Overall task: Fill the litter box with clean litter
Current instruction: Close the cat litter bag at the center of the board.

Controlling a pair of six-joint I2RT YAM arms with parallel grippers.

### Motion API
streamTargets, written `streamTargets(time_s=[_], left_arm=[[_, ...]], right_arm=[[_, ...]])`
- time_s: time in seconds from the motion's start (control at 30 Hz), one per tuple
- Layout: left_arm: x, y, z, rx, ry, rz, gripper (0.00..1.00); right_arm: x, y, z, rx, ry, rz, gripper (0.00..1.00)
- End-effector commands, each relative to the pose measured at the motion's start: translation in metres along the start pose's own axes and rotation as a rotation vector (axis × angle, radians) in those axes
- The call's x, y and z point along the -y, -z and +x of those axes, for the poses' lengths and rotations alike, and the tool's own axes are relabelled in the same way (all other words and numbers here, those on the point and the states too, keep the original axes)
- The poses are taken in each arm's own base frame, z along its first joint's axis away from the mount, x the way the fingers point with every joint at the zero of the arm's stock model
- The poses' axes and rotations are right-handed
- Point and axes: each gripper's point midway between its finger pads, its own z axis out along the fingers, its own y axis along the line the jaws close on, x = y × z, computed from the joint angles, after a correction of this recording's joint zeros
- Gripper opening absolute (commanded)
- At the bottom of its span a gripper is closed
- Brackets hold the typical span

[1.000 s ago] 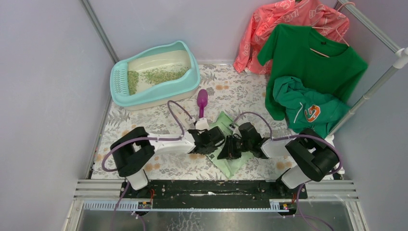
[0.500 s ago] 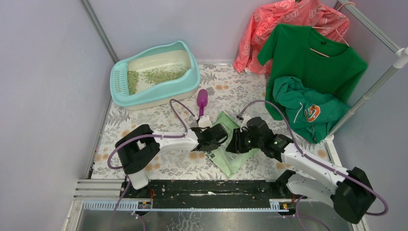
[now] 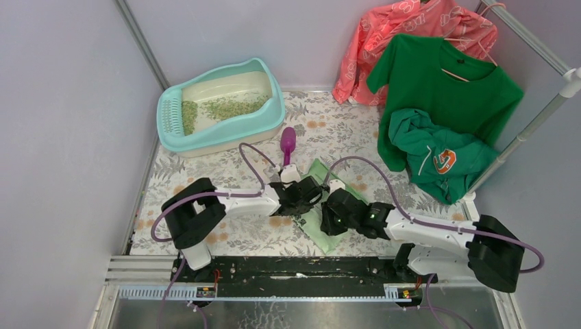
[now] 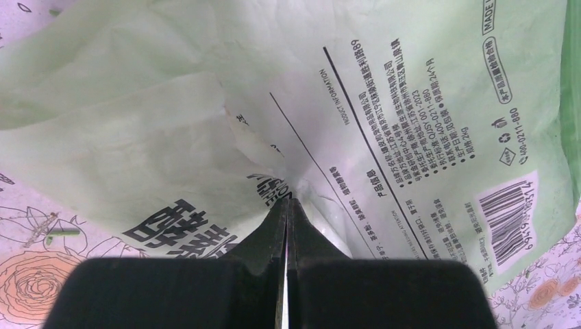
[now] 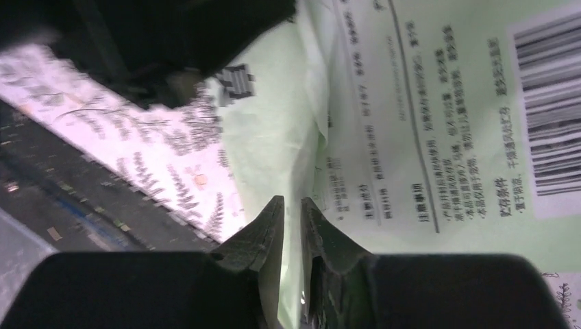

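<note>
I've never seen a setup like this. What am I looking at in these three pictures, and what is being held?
Two robot arms are bolted at the near edge of a table. The wide picture looks down from above; the other two come from a camera on each wrist. On it lie a turquoise litter box holding some litter, a purple scoop and a light green bag; clothes hang at the right. The left gripper is shut, pinching a fold of the bag. The right gripper has its fingers slightly apart at the bag; whether it grips is unclear.
</note>
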Motion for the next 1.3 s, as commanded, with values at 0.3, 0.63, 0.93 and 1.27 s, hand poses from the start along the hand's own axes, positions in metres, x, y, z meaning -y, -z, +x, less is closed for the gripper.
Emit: streamTargets(time_s=[0.3,0.63,0.93,1.27], left_arm=[[-0.034,0.003,-0.016,0.020,0.004,-0.060,0.00],[-0.060,0.005,-0.036,0.054,0.038,-0.074,0.00],[-0.073,-0.005,-0.041,0.057,0.037,-0.080,0.00],[-0.071,-0.009,-0.039,0.044,0.029,-0.067,0.00]], right_arm=[[0.042,-0.017,0.053,-0.029,-0.162,0.115,0.22],[0.050,-0.013,0.055,-0.042,-0.164,0.161,0.20],[0.027,0.003,0.029,0.006,-0.114,0.083,0.24],[-0.025,0.025,-0.021,0.022,0.012,-0.039,0.31]])
